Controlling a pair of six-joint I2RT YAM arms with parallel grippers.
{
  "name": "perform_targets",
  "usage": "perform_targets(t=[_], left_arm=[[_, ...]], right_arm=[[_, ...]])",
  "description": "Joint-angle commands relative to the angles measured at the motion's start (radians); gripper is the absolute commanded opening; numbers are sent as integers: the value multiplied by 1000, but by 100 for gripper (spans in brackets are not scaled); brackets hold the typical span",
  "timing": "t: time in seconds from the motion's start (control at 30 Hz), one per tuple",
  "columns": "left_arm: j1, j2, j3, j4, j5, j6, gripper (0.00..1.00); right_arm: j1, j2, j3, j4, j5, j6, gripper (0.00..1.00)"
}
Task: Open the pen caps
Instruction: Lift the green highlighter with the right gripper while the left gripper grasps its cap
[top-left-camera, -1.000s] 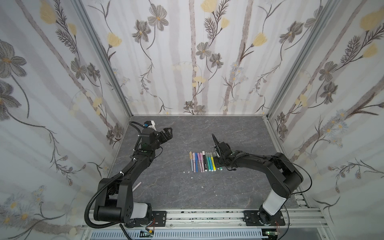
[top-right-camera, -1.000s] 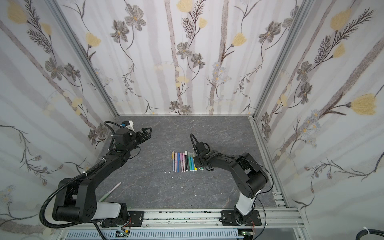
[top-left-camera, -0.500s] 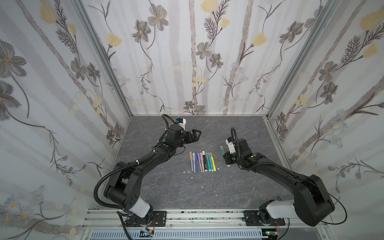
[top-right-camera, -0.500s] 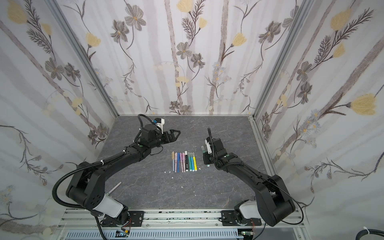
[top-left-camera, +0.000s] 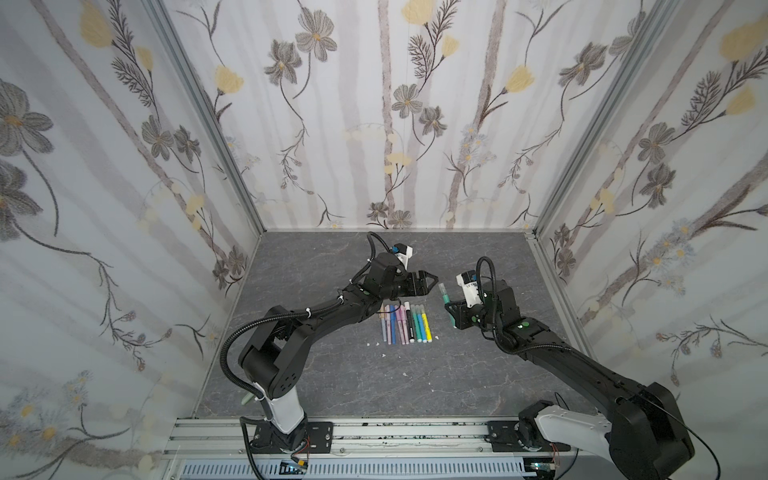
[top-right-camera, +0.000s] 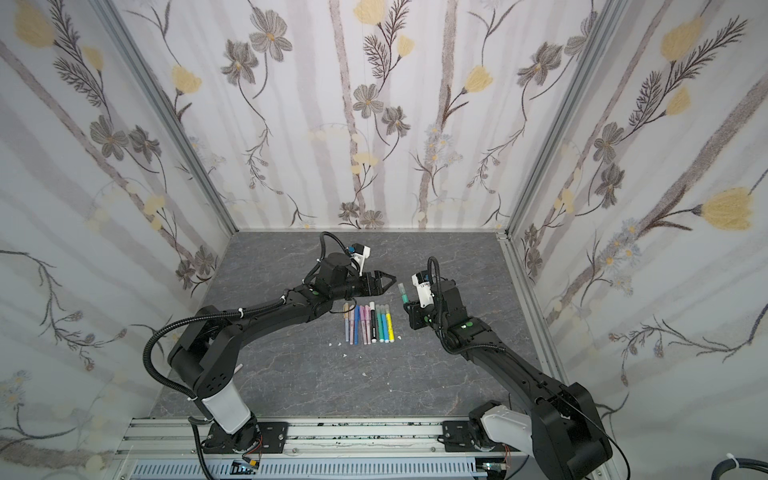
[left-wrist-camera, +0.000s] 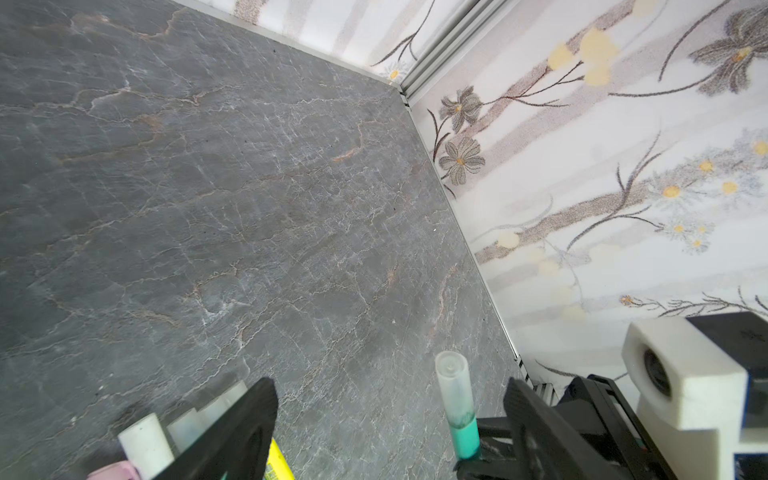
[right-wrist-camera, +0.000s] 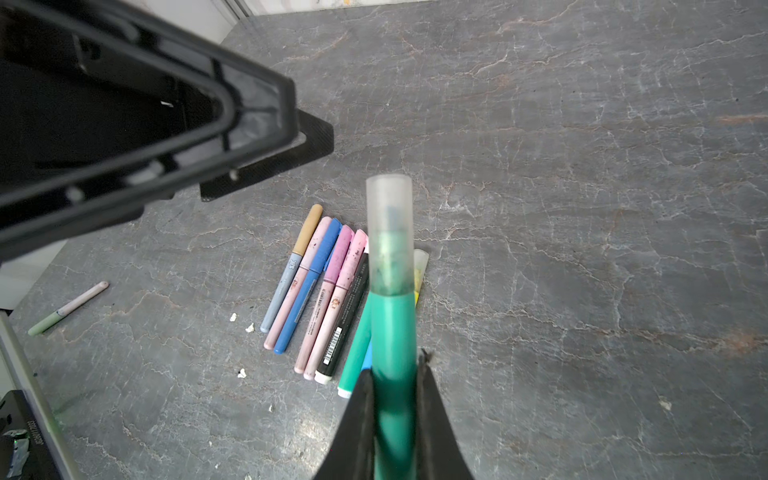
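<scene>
left gripper (top-left-camera: 430, 283) has neared the green marker (right-wrist-camera: 392, 332) the right gripper (right-wrist-camera: 392, 379) clamps.

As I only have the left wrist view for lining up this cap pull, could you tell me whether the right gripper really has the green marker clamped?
Observer: Yes, the right wrist view shows the right gripper shut on the green marker barrel, below its translucent cap.
Operator: Thanks. Has the left gripper reached the cap?
Observer: No; that same view shows its tips short of the cap, with table visible between.
Operator: Any pens outside the row?
Observer: One green-and-pink pen lies alone near the left arm's base.
</scene>
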Motion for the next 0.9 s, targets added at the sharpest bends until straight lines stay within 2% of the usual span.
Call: perform_targets(t=[0.0,0.13,0.17,0.43,0.87], left_arm=[[-12,12,21,35,21,-10,80],[-15,35,40,40,40,-28,68],[-16,44,46,42,47,-33,69],[-18,101,77,58,97,-60,51],[-19,142,93,113,159,-106,37]], right_arm=[[2,14,12,52,-14,6,0],[1,27,18,56,2,6,0],[2,27,16,60,2,7,0],[2,61,20,76,5,4,0],[3,112,44,120,-2,2,0]])
